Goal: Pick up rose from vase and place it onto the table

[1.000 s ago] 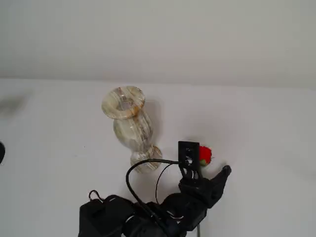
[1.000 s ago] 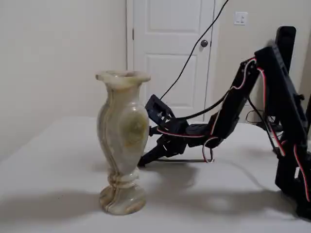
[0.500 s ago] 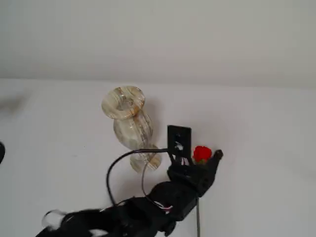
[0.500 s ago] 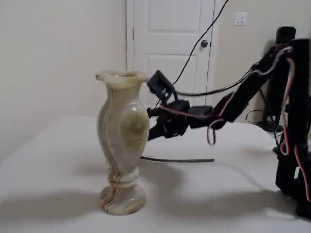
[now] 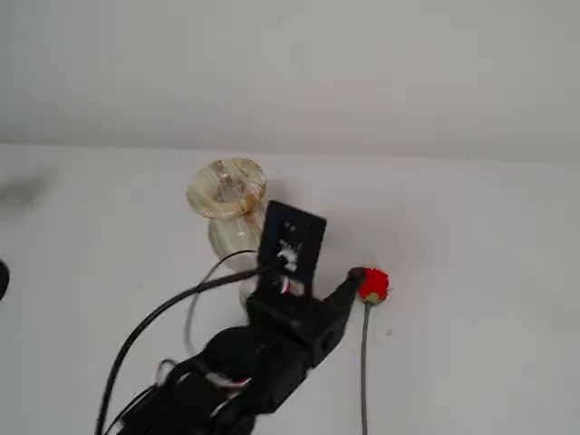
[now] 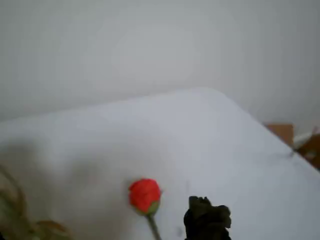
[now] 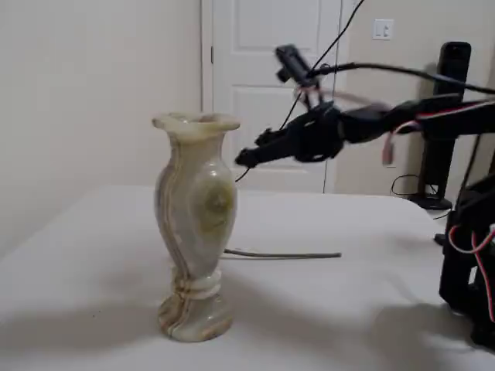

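Note:
The rose lies flat on the white table (image 5: 471, 272), its red bloom (image 5: 372, 285) pointing away and the thin stem (image 5: 364, 372) running toward the near edge. In the wrist view the bloom (image 6: 145, 195) lies just left of one black fingertip (image 6: 206, 217). From the side only the stem (image 7: 282, 254) shows, behind the vase. The marbled vase (image 5: 227, 195) stands upright with nothing in it, as the side view of the vase (image 7: 195, 224) also shows. My gripper (image 5: 326, 283) hangs in the air, open and holding nothing, about level with the vase rim in the side view of the gripper (image 7: 246, 158).
The black arm (image 5: 245, 372) and its cable fill the near middle from above. The arm's base (image 7: 472, 255) stands at the right of the side view, with a white door (image 7: 271, 85) behind the table. A cardboard box (image 6: 282, 132) sits past the table edge.
The gripper has risen from table height to about the vase rim and shifted toward the vase. The rose stays on the table, now uncovered.

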